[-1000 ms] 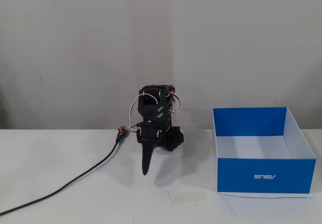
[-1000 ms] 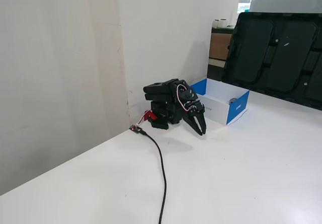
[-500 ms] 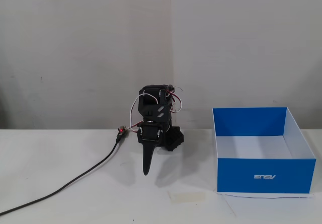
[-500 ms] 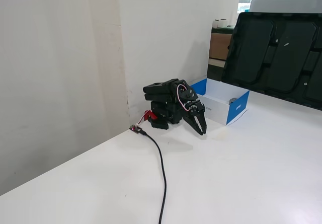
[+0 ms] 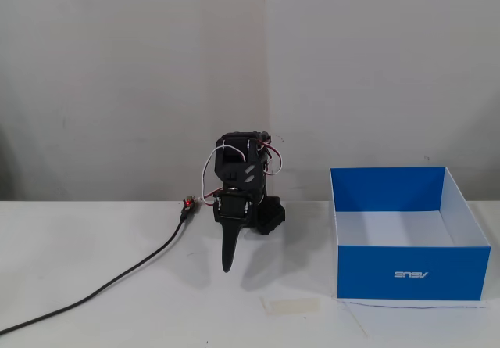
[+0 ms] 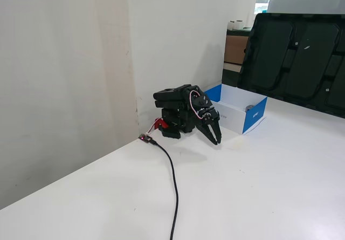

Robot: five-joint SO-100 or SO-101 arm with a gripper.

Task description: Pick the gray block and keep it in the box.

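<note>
**A:** Where is the gray block (image 6: 249,108)? I can't find it from the front.

**B:** I make out a small gray lump just inside the box (image 6: 254,118), tight against the inner face of its near blue wall, in the fixed view from the side. It is too small there to read any cut-outs or corners. In the front fixed view that wall of the box (image 5: 412,273) hides it.

**A:** So it's in already?

**B:** I judge so. It sits low, resting on the white floor, which fits a drop close to the near blue wall of the box.

**A:** And the gripper (image 5: 227,266)?

**B:** Pointing down at the table beside the box, folded against the arm's base. In the side view the gripper (image 6: 217,141) shows its two fingers close together, only a thin gap between them, with nothing held. I read that as a parked pose.

**A:** Anything else near?

**B:** A pale tape strip (image 5: 291,306) lies flat ahead of the arm, and the black cable (image 6: 173,186) trails away.
</note>
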